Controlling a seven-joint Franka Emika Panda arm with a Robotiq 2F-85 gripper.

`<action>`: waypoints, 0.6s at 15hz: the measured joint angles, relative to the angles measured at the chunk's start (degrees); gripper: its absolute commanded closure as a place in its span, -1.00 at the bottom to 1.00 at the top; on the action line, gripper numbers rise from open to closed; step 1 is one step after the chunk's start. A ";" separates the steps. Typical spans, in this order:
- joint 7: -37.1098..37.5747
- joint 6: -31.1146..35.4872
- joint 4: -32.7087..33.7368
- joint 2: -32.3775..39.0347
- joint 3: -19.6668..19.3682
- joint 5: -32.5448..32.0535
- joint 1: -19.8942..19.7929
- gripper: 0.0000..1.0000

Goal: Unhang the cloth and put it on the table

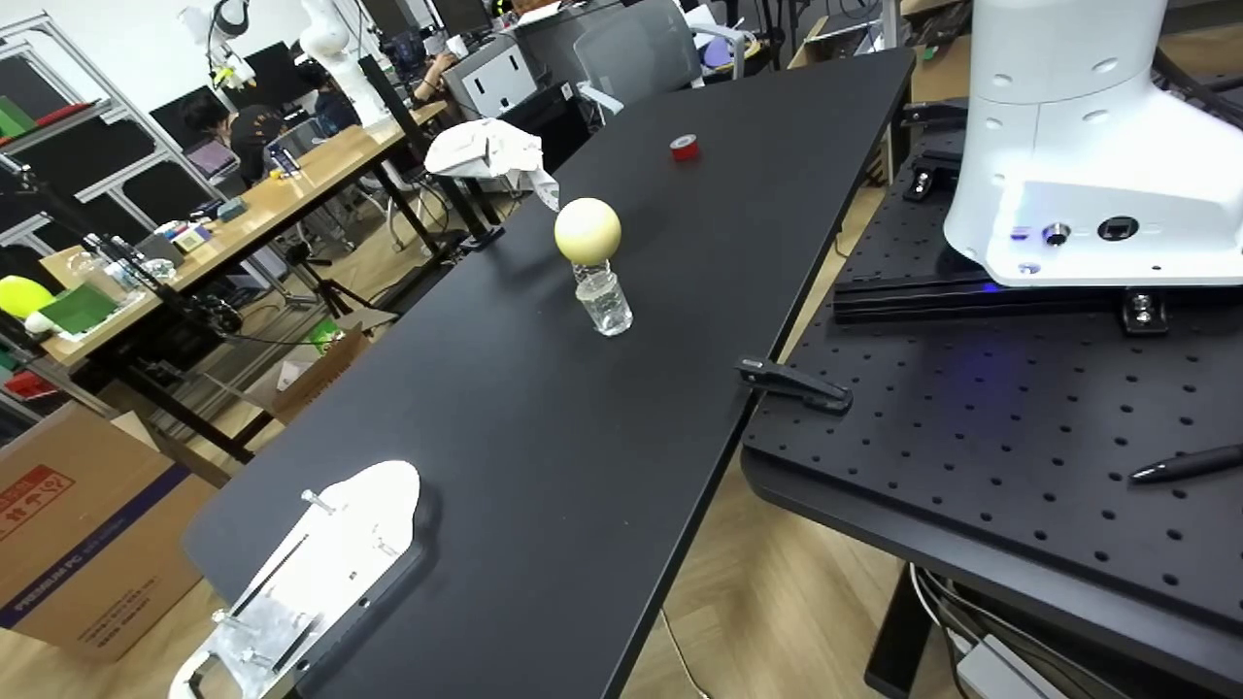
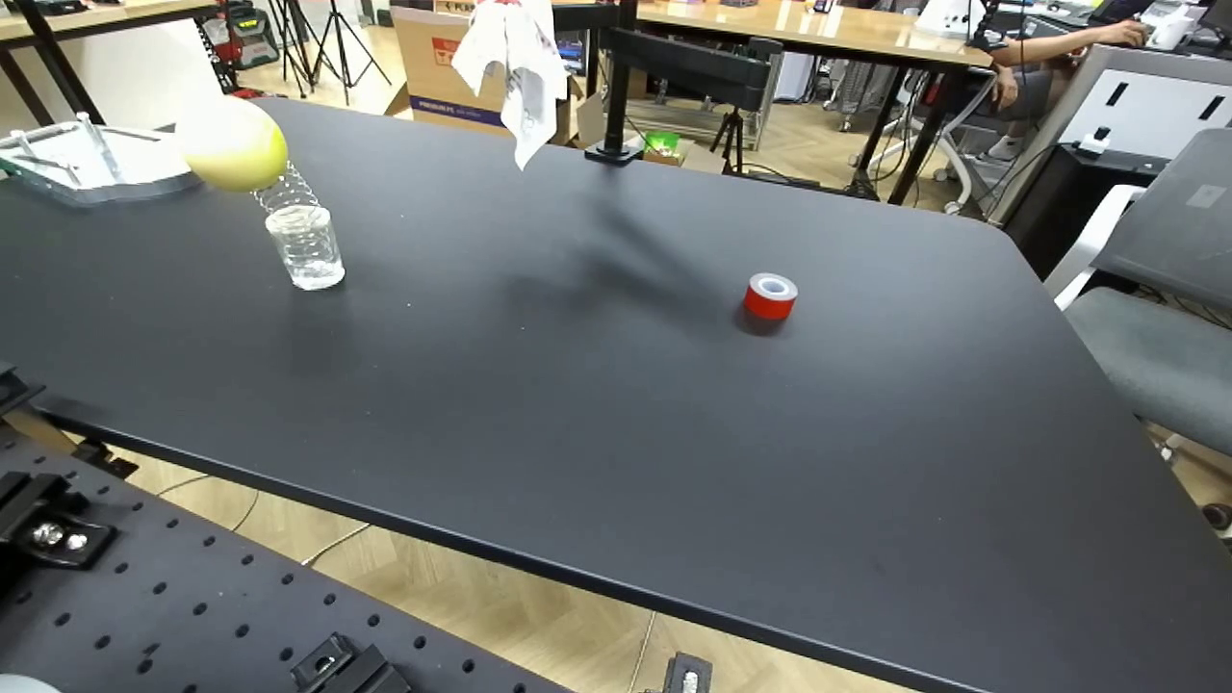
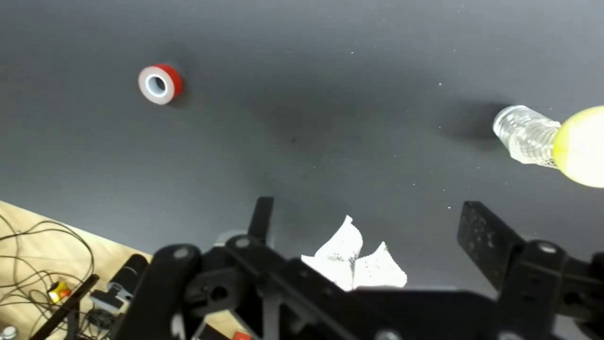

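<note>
Cloth (image 2: 534,77), white with small dark markings, hangs from a black bar (image 2: 585,16) that juts from an upright black post (image 2: 622,82), whose foot sits at the far edge of the black surface (image 2: 616,404); the cloth's lower corners point downward. In the wrist view the end effector (image 3: 367,212) is spread wide, its two black fingers (image 3: 486,238) far apart and gripping nothing. Two white folds of the cloth show in the gap between those fingers, apart from both in that view, while dark linkage hides the rest of it. On the surface, a roll of red tape (image 2: 770,296) lies flat, well apart from a clear plastic bottle (image 1: 605,303) that has a yellow ball (image 1: 587,230) at its top; both exterior views show these. A white board with metal pegs (image 1: 340,553) rests near one end of the surface. The robot's white base (image 1: 1097,194) stands on a perforated black mounting plate (image 1: 971,408) beside the surface, with a black pen (image 1: 1187,464) lying on that plate. A black clamp (image 1: 794,383) reaches from the surface's edge over to the plate. A gray office chair (image 2: 1174,279) stands just beside the surface, and a cardboard box (image 1: 97,544) sits on the floor.
</note>
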 measured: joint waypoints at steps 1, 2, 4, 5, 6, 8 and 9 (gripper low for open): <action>-0.93 0.10 1.47 2.36 -0.01 1.42 0.88 -1.00; -1.97 -0.48 3.07 4.40 -0.01 2.84 1.46 -1.00; -3.21 -1.60 5.77 7.27 -0.02 4.19 1.92 -1.00; -3.37 -1.92 6.38 7.88 -0.05 4.23 1.94 -1.00; -3.52 -2.09 6.65 8.07 -0.09 4.24 1.94 -1.00; -3.11 -1.57 6.55 8.16 0.30 4.01 1.51 -1.00; -1.96 -0.31 6.54 8.48 0.73 3.98 1.02 -1.00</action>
